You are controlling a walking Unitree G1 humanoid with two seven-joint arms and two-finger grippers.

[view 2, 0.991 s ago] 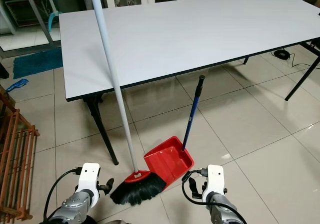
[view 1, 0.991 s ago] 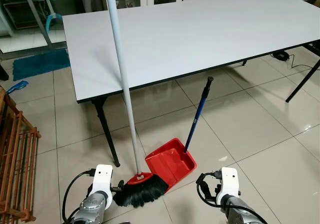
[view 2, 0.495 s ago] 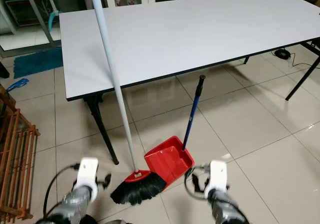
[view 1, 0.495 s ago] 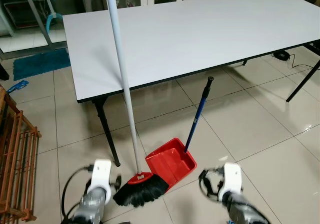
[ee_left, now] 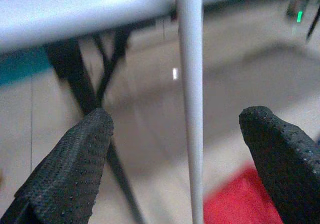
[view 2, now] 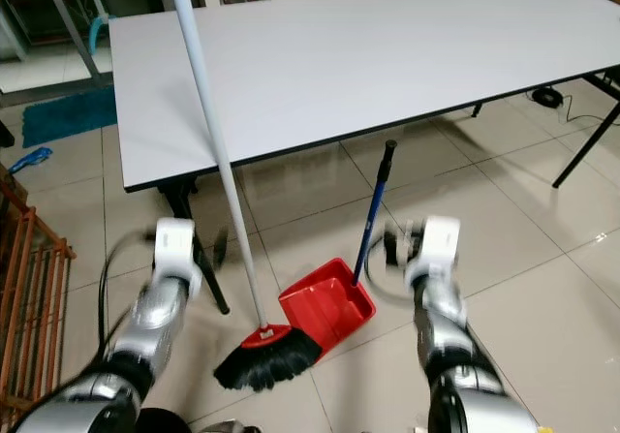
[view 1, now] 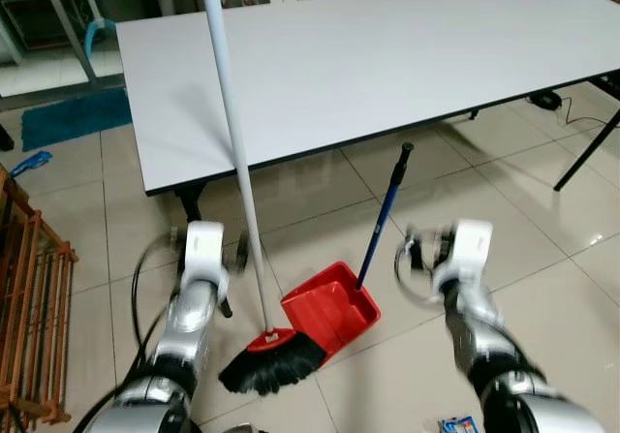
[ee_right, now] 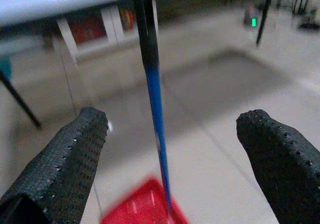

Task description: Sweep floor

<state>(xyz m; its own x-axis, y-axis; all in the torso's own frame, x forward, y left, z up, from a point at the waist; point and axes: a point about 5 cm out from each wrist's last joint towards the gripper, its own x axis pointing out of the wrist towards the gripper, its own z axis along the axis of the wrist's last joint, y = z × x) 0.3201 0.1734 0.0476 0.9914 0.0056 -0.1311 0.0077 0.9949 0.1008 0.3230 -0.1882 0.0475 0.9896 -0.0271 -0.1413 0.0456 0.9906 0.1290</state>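
Pale glossy floor tiles (view 1: 504, 210) are spreading out under a long white desk (view 1: 387, 55), and the sweeping tools are waiting just in front of its near edge, close to the near left corner. A broom (view 1: 269, 367) is standing with its black bristles on the floor and its white pole (view 1: 232, 152) rising steeply, leaning across the desk's near edge. Just beside the bristles, touching them on the robot's right, a red dustpan (view 1: 329, 312) is lying on the tiles with its blue handle (view 1: 383, 225) sticking up and tilting slightly away.

Both arms are reaching forward, blurred. The left gripper (ee_left: 182, 149) is spreading its fingers (ee_left: 75, 159) wide apart, and the white pole is standing ahead of the gap between them, not yet touched. The right gripper (ee_right: 172, 149) is likewise holding its fingers (ee_right: 70, 159) well apart, with the blue handle standing ahead of the gap.

Each arm looks lined up with its own tool: left nearer the broom, right nearer the dustpan. Since both shafts are standing nearly upright, each pair of jaws would probably need to advance and close across its shaft.
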